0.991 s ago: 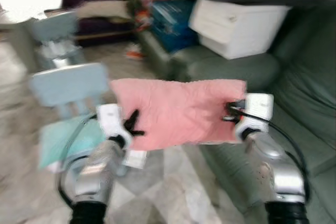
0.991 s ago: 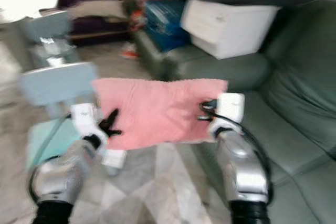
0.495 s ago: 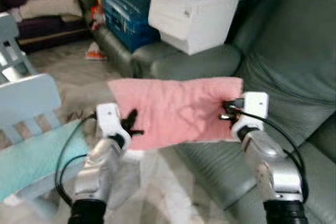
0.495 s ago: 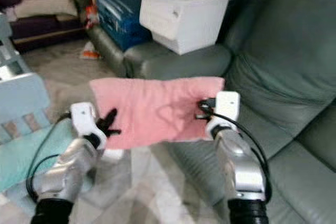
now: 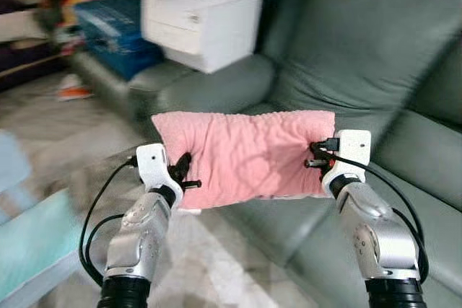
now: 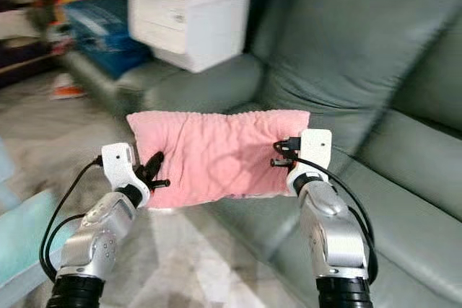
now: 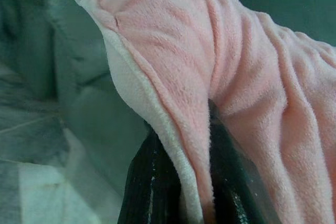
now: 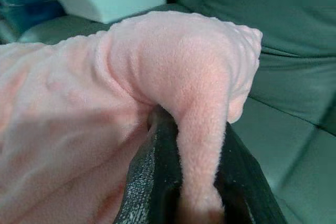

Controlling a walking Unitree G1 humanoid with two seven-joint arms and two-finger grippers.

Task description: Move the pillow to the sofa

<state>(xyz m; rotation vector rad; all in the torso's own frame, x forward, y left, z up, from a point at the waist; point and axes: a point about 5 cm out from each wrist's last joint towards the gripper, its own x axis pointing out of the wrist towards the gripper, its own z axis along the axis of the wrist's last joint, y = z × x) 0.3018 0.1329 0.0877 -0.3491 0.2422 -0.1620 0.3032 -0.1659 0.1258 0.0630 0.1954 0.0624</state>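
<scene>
Plush pink pillow (image 5: 249, 156), pinched between both end effectors, seemingly above leather sofa (image 5: 361, 70)

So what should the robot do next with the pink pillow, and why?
Probably carry it a little further forward and lower it onto the seat. The pink pillow hangs in the air, pinched at one end by the left gripper and at the other by the right gripper. The green sofa is right ahead, its seat cushion just below and beyond the pillow.
</scene>
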